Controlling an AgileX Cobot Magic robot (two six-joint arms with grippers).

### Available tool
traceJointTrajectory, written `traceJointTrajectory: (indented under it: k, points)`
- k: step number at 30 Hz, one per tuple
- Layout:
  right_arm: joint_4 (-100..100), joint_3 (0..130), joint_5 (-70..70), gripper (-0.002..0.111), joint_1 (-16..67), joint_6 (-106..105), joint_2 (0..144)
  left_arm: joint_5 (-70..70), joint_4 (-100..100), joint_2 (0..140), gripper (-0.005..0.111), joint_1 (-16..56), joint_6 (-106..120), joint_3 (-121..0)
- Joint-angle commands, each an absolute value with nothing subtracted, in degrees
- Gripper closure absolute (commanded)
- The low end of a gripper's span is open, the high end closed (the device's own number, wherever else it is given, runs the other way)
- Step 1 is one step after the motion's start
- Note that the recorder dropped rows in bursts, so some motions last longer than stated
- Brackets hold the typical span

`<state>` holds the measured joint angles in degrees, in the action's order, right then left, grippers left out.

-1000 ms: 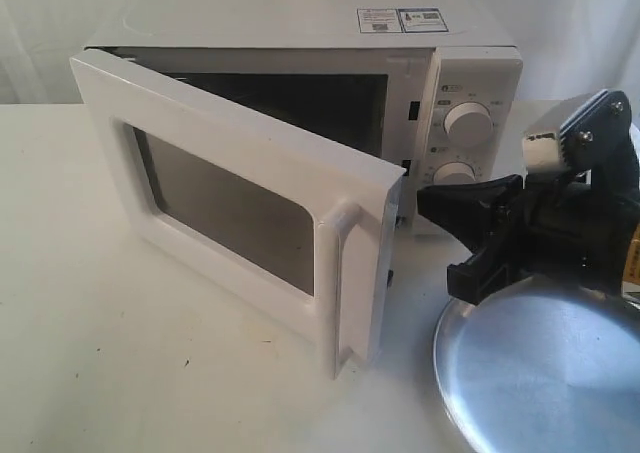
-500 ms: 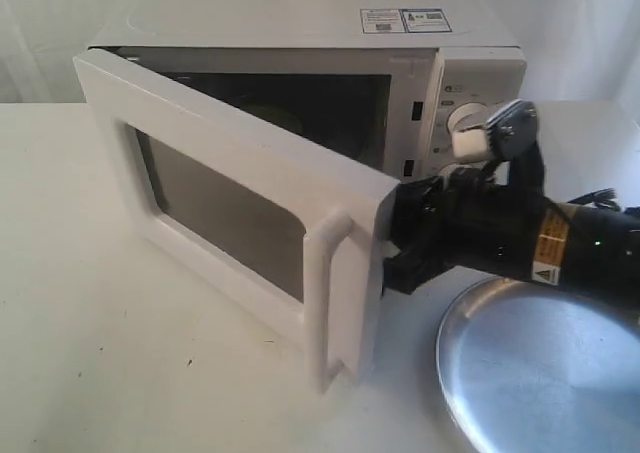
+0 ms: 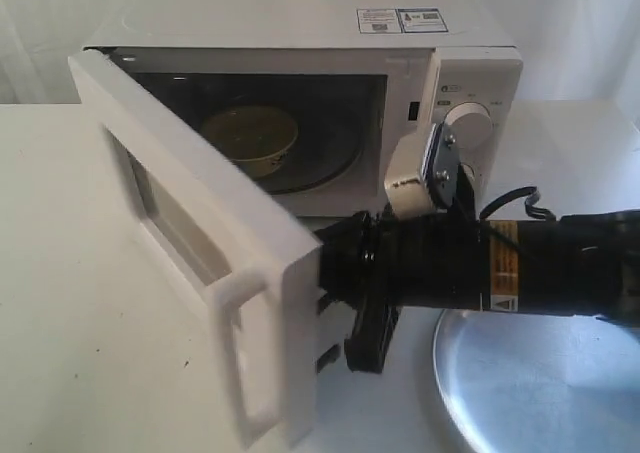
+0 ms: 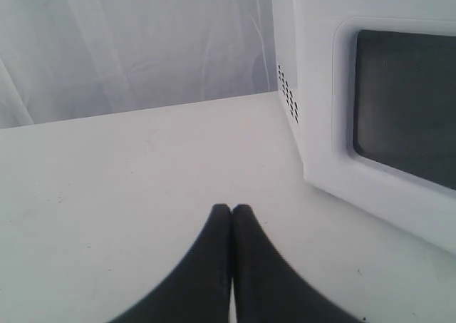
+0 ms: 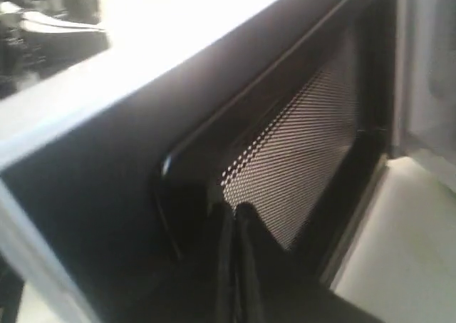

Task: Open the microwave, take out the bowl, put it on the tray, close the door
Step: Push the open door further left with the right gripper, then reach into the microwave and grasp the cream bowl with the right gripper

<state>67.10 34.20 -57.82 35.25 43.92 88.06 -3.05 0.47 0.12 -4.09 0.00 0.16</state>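
Note:
The white microwave (image 3: pixel 300 33) stands with its door (image 3: pixel 190 233) swung far out, the bar handle (image 3: pixel 240 353) nearest the camera. Inside the cavity sits the cream bowl (image 3: pixel 250 135) on the turntable. My right gripper (image 3: pixel 330 273) reaches across behind the door, shut and empty. In the right wrist view the right gripper (image 5: pixel 234 210) rests against the mesh of the door's inner window (image 5: pixel 299 159). The silver tray (image 3: pixel 530 383) lies at the front right, under the right arm. My left gripper (image 4: pixel 231 209) is shut and empty over the bare table, left of the door's outer face (image 4: pixel 399 116).
The two round knobs (image 3: pixel 468 123) sit on the microwave's right panel, just behind the right wrist. Vent holes (image 4: pixel 286 95) mark the microwave's left side. A white curtain backs the white table (image 3: pixel 60 303).
The right arm has swept left behind the door and pushed it much further open. The bowl inside has come into full view. The tray has stayed in place.

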Motion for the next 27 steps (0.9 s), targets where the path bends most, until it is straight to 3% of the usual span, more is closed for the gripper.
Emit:
traceJointTrajectory:
  k: [1,5,9,13,20,24,25,27]
  points:
    - [72.2,34.0,-61.1,0.108,35.6,43.8,88.2,-3.0,0.4,0.0,0.107,-4.0,0.0,0.0]
    - [70.6,33.9,-55.2,0.108,35.6,42.4,88.1,-3.0,0.4,0.0,0.107,-4.0,0.0,0.0]
    - [54.7,34.0,-42.4,0.108,35.6,32.3,89.0,-3.0,0.4,0.0,0.107,-4.0,0.0,0.0]
    - [43.4,36.3,-43.8,0.108,35.6,22.1,93.0,-3.0,0.4,0.0,0.107,-4.0,0.0,0.0]
    - [44.4,48.1,-43.5,0.106,37.8,15.9,102.2,-3.0,0.4,0.0,0.107,-4.0,0.0,0.0]
    - [49.2,54.7,-39.2,0.086,39.8,13.8,105.6,-3.0,0.4,0.0,0.107,-4.0,0.0,0.0]
    - [49.5,57.8,-36.7,0.07,40.8,11.9,107.0,-3.0,0.4,0.0,0.107,-4.0,0.0,0.0]
    - [49.5,62.8,-31.6,0.054,41.8,11.7,109.2,-3.0,0.4,0.0,0.107,-4.0,0.0,0.0]
